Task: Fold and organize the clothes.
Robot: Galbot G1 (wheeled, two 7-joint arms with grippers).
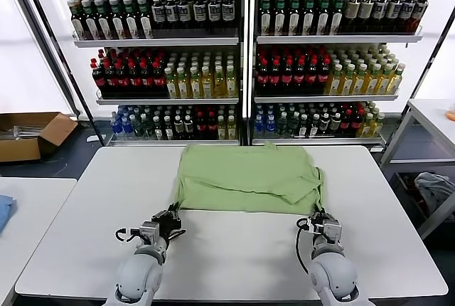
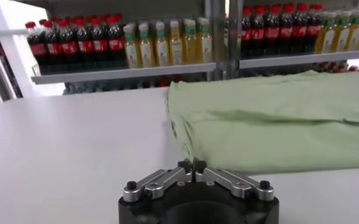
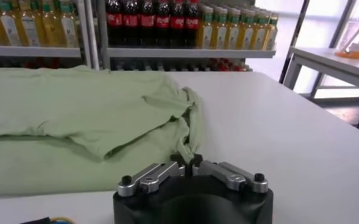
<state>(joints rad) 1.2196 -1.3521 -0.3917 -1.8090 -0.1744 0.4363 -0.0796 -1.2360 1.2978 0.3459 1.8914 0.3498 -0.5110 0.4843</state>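
The light green shirt (image 1: 245, 178) lies partly folded across the far half of the white table (image 1: 234, 256), with a folded-in sleeve at its right side. My left gripper (image 1: 170, 215) is at the shirt's near left corner. In the left wrist view the left gripper (image 2: 192, 164) is shut, and the edge of the shirt (image 2: 277, 128) runs into its tips. My right gripper (image 1: 318, 215) is at the near right corner. The right wrist view shows the right gripper (image 3: 186, 159) shut on a bunched fold of the shirt (image 3: 75, 115).
Shelves of bottles (image 1: 242, 71) stand just behind the table. A cardboard box (image 1: 32, 135) sits on the floor at the left. A side table with a blue cloth (image 1: 3, 210) is at the near left. A grey-blue garment (image 1: 434, 188) lies low at the right.
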